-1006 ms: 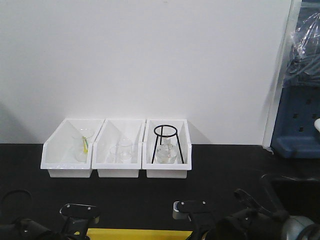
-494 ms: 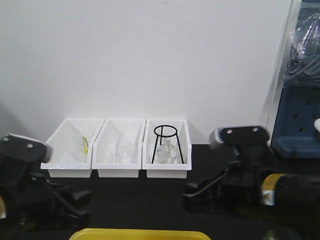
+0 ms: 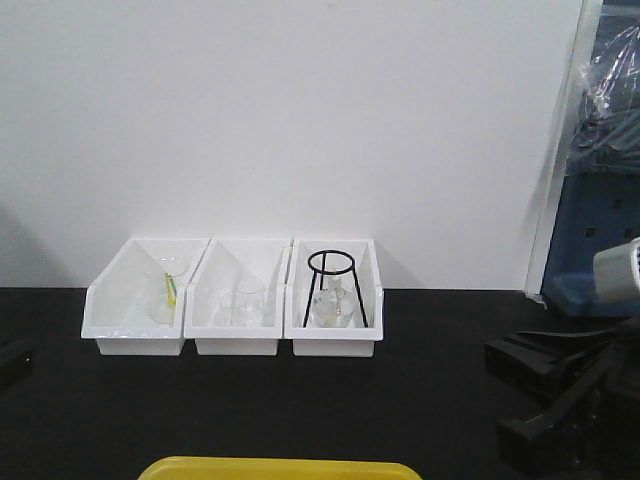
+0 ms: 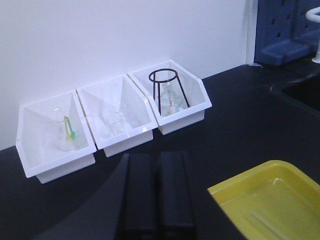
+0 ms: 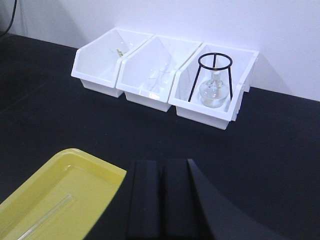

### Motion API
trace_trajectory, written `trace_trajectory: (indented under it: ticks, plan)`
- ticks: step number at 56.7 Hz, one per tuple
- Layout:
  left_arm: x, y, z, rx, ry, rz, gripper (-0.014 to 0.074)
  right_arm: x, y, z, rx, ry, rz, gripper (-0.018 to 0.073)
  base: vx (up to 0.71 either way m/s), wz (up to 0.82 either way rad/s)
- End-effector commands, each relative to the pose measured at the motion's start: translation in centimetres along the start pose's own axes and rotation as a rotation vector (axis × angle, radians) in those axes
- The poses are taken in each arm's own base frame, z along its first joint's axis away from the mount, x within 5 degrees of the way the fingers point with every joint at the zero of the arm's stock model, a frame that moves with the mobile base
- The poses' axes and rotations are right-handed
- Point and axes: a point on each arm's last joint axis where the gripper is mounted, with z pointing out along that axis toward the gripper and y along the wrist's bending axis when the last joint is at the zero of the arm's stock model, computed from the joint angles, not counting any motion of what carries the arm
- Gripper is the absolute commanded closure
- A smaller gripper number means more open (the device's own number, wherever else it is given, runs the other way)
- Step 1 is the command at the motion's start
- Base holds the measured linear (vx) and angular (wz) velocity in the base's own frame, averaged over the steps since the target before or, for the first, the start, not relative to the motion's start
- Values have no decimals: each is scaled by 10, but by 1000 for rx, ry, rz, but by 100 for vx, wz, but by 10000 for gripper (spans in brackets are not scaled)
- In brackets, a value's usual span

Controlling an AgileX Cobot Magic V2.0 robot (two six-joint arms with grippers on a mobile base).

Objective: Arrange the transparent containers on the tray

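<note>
Both arms pulled back from mid-worktop since half-second ago. Left jaws and right jaws pressed together, empty. Yellow tray left of right jaws; one test tube lying inside. Likely placement done.

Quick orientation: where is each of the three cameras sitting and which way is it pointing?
Front view: faces the wall and white bins; the right arm shows at the right edge.
Left wrist: above the shut left gripper, facing the bins from the left.
Right wrist: above the shut right gripper, from the right.
All share the bins and yellow tray.
</note>
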Motion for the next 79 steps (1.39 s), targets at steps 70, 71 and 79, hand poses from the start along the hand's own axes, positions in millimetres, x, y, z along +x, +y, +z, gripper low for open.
trace_trajectory:
  ticks: [70,71,79]
  plan:
    - [182,15,-54,-306,-350,-189,604,-15,1,-7,-11,-97,-18,572,0,0]
    - [189,15,-51,-306,-343,-198,604,-15,1,-7,-11,-97,-18,572,0,2]
    - [197,14,-49,-303,-272,-258,604,-14,0,-6,-7,-89,-20,572,0,1]
